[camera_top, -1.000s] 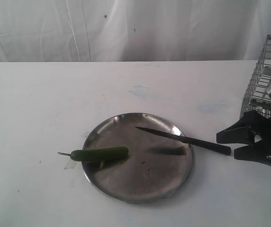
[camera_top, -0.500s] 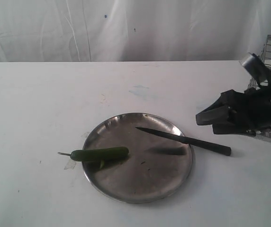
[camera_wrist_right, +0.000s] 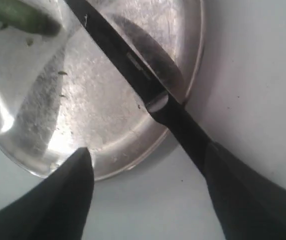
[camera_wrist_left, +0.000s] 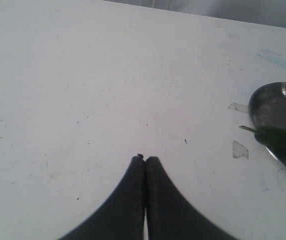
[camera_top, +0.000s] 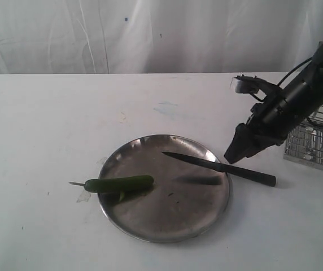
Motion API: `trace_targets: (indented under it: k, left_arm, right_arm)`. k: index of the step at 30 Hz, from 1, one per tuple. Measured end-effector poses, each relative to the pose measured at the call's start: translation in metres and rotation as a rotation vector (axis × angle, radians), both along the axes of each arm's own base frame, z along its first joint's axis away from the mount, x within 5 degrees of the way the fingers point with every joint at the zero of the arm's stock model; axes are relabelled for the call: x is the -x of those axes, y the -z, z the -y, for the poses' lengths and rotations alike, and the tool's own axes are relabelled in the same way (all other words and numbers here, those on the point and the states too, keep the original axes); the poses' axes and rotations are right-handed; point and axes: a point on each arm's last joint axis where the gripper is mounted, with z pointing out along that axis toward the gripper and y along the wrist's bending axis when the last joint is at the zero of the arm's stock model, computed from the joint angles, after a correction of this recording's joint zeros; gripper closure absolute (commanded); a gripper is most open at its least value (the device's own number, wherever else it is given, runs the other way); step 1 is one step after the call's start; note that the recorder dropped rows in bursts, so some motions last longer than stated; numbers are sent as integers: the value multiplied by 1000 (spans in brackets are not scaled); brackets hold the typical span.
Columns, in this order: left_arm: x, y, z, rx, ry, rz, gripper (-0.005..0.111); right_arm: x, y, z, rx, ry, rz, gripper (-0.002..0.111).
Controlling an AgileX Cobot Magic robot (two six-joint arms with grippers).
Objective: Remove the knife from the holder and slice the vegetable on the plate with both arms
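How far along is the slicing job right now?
Done: the knife is out of the holder, lying across the plate rim. In hand: the right gripper hangs open over its handle, gripping nothing. Left: the vegetable looks uncut, and the left gripper is shut over bare table.

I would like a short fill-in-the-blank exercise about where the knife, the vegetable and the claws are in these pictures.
1. The knife rests with its blade over the ____.
2. The vegetable is ____ in colour.
3. The left claw is ____.
4. The right claw is open above the knife's ____.

Missing words: plate; green; shut; handle
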Motion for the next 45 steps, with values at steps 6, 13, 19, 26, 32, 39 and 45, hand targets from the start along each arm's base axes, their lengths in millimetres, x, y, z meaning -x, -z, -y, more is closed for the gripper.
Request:
trace_targets:
  k: [6,13,19,26,32,39,45]
  left_arm:
    - [0,0,0,0,0,0,107]
    - [0,0,0,0,0,0,107]
    - [0,0,0,0,0,0,107]
    - [0,0,0,0,0,0,107]
    - [0,0,0,0,0,0,107]
    - [0,0,0,0,0,0,107]
    - [0,0,0,0,0,0,107]
  right_arm:
    - [-2,17,1,16,-113,8,48]
    - [-4,23,5,65,-209,61,48]
    - [-6,26,7,86,-213,82,48]
    - [-8,39,9,102,-252,73,48]
    - [-8,45,9,101,-296,77,48]
    - [-8,53,9,97,-304,64,71]
    - [-6,55,9,95,-319,40,88]
